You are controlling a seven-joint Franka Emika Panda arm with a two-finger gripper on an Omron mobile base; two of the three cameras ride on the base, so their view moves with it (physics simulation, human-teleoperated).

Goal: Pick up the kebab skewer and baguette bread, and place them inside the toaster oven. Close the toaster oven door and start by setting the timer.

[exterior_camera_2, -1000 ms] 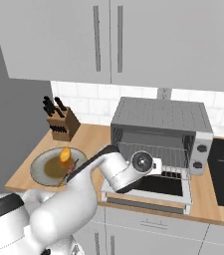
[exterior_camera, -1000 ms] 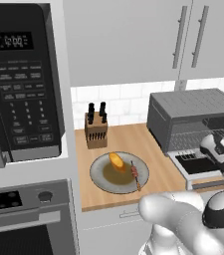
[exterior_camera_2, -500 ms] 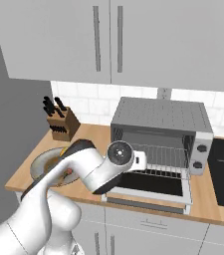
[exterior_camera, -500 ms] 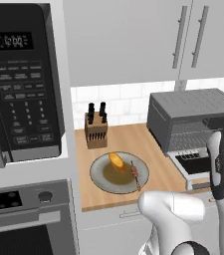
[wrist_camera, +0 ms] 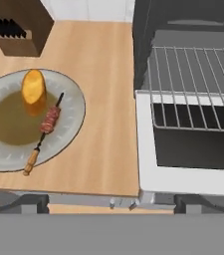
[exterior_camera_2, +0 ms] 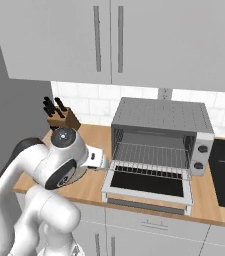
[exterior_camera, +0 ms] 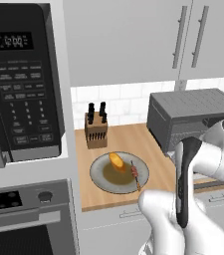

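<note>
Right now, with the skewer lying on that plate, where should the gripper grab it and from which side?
Grip the kebab skewer at its meat chunks mid-stick, coming straight down from above. It lies flat on the plate beside the baguette bread, so the open gripper probably should straddle the stick crosswise.

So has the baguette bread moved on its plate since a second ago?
No. The baguette bread lies on the plate, beside the kebab skewer and in front of the knife block, as before.

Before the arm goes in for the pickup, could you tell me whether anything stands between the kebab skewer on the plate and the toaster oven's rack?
Nothing visible does. The kebab skewer lies on the plate beside the baguette bread; bare counter separates the plate from the toaster oven. The toaster oven door is folded down, and the wire rack is bare.
</note>
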